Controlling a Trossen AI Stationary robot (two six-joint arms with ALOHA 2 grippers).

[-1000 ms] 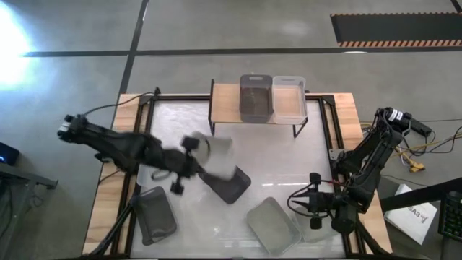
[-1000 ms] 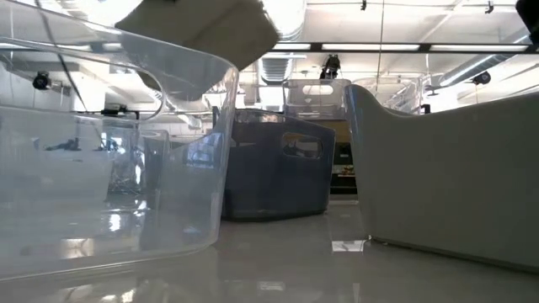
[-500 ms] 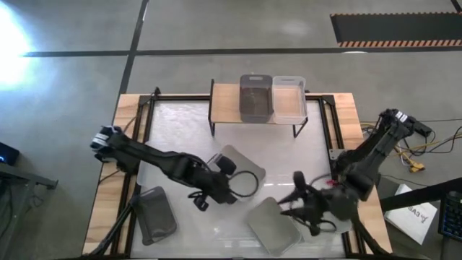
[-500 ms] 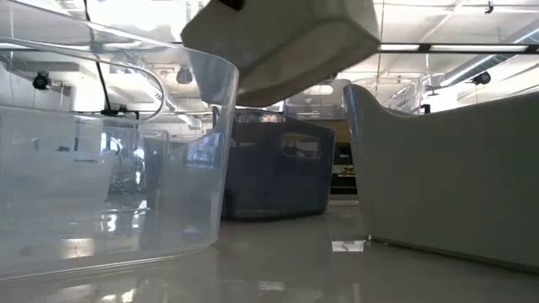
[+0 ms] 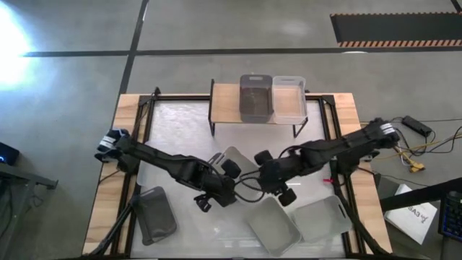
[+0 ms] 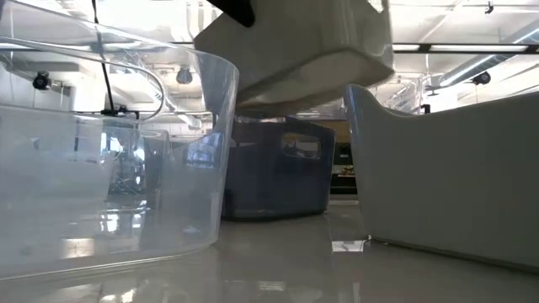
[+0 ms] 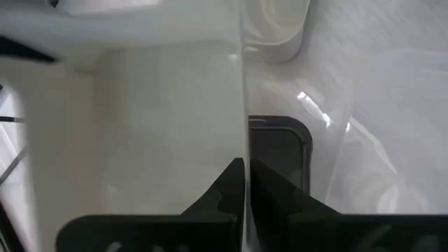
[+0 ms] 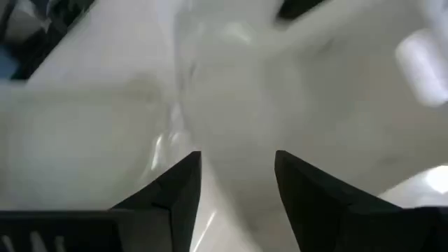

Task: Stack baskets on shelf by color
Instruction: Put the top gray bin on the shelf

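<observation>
A light grey basket [image 5: 237, 157] hangs above the table's middle; the low view shows it [image 6: 312, 42] lifted clear. My left gripper [image 5: 225, 178] is shut on its wall. My right gripper [image 5: 258, 175] stands open just right of that basket, its fingers [image 8: 175, 189] spread before a pale surface. On the table rest a dark grey basket [image 5: 155, 214], a second light grey basket [image 5: 274, 224] and a clear basket [image 5: 322, 217]. The shelf [image 5: 227, 105] at the far side carries a dark grey basket [image 5: 255, 97] and a clear basket [image 5: 289, 97]. My left gripper pinches the held basket's thin side wall [image 7: 242, 105] at its rim, one finger [image 7: 224, 185] on each face of the wall. The basket is lifted clear of the table. My right gripper is close to the same basket; whether it touches, I cannot tell.
In the low view the clear basket [image 6: 109, 168] stands near left, the light grey one [image 6: 455, 168] near right, and a dark basket [image 6: 278, 168] behind. Black frame rails [image 5: 328, 130] run along the table's sides. A cable loops by my left wrist [image 5: 247, 185].
My left gripper has carried the light grey basket toward the table's right and near edges, then slowed over the middle. My right gripper has swung from the near right corner, by the clear basket, toward the held basket, and its fingers have opened.
</observation>
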